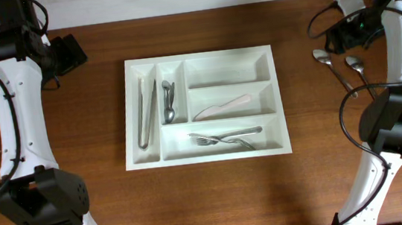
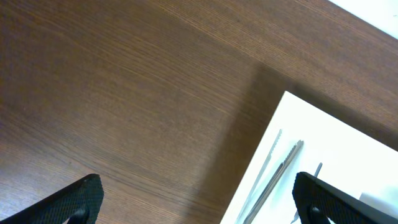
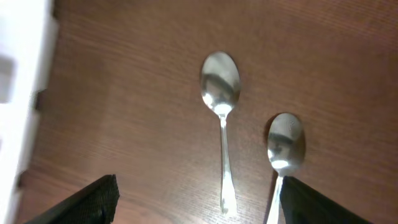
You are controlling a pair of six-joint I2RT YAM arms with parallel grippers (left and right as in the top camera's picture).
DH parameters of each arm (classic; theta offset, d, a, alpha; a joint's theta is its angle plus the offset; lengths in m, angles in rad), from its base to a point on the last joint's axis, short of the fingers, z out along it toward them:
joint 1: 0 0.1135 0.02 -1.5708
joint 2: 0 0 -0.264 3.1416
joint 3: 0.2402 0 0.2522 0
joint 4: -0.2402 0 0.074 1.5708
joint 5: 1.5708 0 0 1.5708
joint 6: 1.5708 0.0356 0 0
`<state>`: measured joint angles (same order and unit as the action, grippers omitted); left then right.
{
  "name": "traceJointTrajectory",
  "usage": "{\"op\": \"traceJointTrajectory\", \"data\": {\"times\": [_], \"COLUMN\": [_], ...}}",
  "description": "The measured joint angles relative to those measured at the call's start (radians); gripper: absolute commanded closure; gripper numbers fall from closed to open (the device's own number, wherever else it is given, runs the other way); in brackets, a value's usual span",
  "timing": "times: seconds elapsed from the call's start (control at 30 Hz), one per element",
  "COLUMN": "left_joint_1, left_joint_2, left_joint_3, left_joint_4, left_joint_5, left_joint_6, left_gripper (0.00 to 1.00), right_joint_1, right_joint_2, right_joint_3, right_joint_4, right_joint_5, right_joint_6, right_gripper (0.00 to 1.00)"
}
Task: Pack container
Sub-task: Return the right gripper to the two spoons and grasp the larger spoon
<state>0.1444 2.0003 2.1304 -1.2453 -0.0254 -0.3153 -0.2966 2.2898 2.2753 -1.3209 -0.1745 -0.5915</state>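
The container (image 1: 199,54) is a white tray in the middle of the table. It holds tongs (image 1: 145,112), small spoons (image 1: 168,101), a pale knife (image 1: 221,108) and forks (image 1: 226,136); its top wide compartment is bare. Two spoons (image 1: 331,69) (image 1: 358,71) lie on the wood right of it. My right gripper (image 3: 199,202) hovers open above them, the larger spoon's (image 3: 221,124) handle between its fingers, the smaller spoon (image 3: 283,149) by the right finger. My left gripper (image 2: 199,202) is open over the bare wood left of the tray's far left corner (image 2: 323,124), holding nothing.
The tongs (image 2: 273,174) show in the left wrist view inside the tray's edge. The tray's side (image 3: 22,81) shows at the left edge of the right wrist view. Both arm bases (image 1: 38,204) (image 1: 401,125) stand at the near table corners.
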Motion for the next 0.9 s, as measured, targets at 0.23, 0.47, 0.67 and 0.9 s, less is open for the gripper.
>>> {"op": "traceJointTrajectory", "data": {"times": [0.23,0.47,0.67,0.9], "left_joint_1": [0.0,0.0,0.0,0.0], "left_joint_2": [0.0,0.0,0.0,0.0], "left_joint_3": [0.0,0.0,0.0,0.0], "left_joint_4": [0.0,-0.001,0.0,0.0], "left_joint_5": [0.0,0.0,0.0,0.0], "left_joint_6": [0.0,0.0,0.0,0.0], "left_gripper": [0.01,0.01,0.01,0.01], "right_joint_1": [-0.005,-0.005,-0.005,-0.005], "right_joint_2": [0.0,0.0,0.0,0.0], "right_joint_3": [-0.207,-0.333,-0.389,-0.425], "right_joint_4": [0.176,0.333,0.417,0.459], "right_joint_5": [0.085,0.111,0.115,0.109], "right_joint_6": [-0.008,-0.01,-0.011,-0.012], "right_gripper": [0.15,0.15,0.23,0.3]}}
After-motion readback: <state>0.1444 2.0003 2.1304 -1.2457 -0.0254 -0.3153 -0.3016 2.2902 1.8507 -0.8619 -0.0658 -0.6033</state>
